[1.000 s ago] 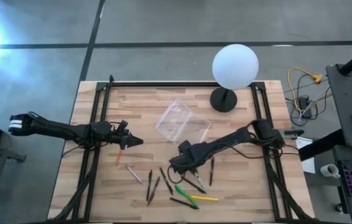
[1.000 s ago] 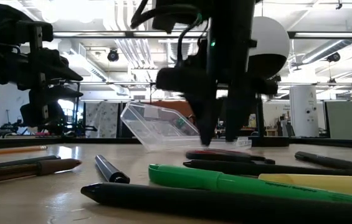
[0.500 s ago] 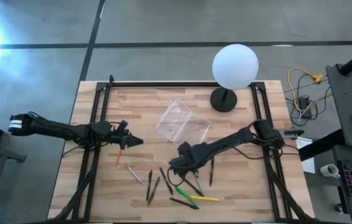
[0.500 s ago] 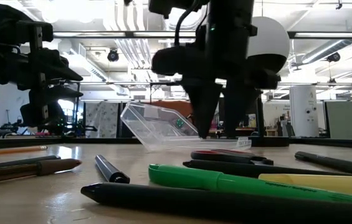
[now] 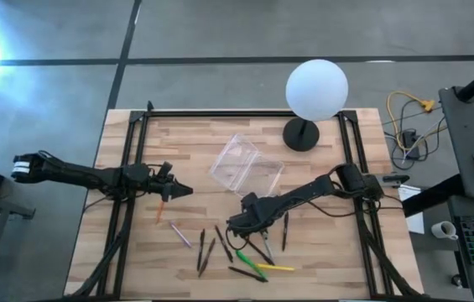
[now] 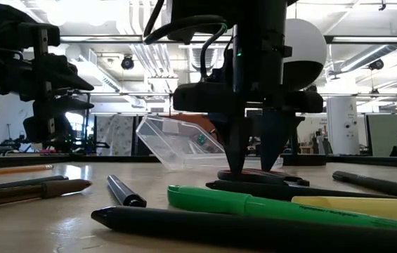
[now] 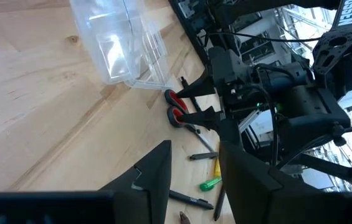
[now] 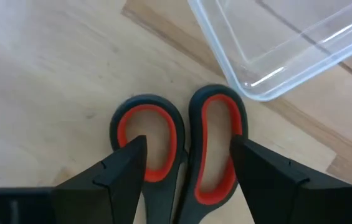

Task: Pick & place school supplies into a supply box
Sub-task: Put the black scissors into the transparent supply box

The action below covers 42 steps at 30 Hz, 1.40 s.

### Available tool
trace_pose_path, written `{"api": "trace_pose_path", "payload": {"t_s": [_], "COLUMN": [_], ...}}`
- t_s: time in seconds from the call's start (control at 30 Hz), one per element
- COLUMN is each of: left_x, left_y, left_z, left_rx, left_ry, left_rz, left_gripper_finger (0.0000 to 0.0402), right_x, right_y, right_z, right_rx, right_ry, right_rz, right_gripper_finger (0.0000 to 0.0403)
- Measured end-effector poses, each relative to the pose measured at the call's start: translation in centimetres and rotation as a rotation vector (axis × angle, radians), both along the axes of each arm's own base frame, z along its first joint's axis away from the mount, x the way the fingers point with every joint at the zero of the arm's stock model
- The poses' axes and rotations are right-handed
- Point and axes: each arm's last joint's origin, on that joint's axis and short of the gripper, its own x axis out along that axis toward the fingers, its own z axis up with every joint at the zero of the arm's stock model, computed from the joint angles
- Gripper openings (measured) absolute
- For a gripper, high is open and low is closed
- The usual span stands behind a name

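Right wrist view: right gripper (image 8: 185, 163) spread apart, straddling the scissors (image 8: 179, 146) handles just beside the box (image 8: 288, 43); left gripper (image 7: 191, 171) apart too.

Grey floor (image 5: 220, 33) surrounds the wooden desk (image 5: 186, 138); a white globe lamp (image 5: 316, 88) stands upper right, ceiling pipes (image 6: 138, 28) overhead.
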Motion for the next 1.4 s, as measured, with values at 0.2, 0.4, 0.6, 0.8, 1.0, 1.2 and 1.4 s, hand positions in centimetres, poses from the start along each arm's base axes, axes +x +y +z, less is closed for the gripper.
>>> {"api": "trace_pose_path", "payload": {"t_s": [0.2,0.4,0.6,0.8,1.0,1.2,1.4], "left_x": [0.0,0.0,0.0,0.0,0.0,0.0,0.0], "left_y": [0.0,0.0,0.0,0.0,0.0,0.0,0.0], "left_z": [0.0,0.0,0.0,0.0,0.1,0.1,0.1], "left_rx": [0.0,0.0,0.0,0.0,0.001,-0.057,-0.104], "left_ry": [0.0,0.0,0.0,0.0,-0.006,0.0,0.005], "left_rz": [0.0,0.0,0.001,0.001,0.003,0.019,0.03], "left_gripper_finger": [0.0118,0.0118,0.0118,0.0118,0.0118,0.0118,0.0118], "right_x": [0.0,0.2,0.3,0.5,0.6,0.5,0.1], "right_y": [0.0,0.1,0.1,-0.5,-0.8,-0.5,0.8], "right_z": [0.1,-1.1,-1.6,-1.8,-1.9,-1.9,-1.5], "right_rx": [-0.002,0.035,0.061,0.074,0.059,0.045,0.013], "right_ry": [-0.008,0.027,0.045,0.052,0.062,0.078,0.069], "right_rz": [-0.02,-0.006,-0.01,0.002,0.097,0.214,0.317], "right_gripper_finger": [0.0204,0.0169,0.0146,0.0127,0.0083,0.0061,0.0061]}}
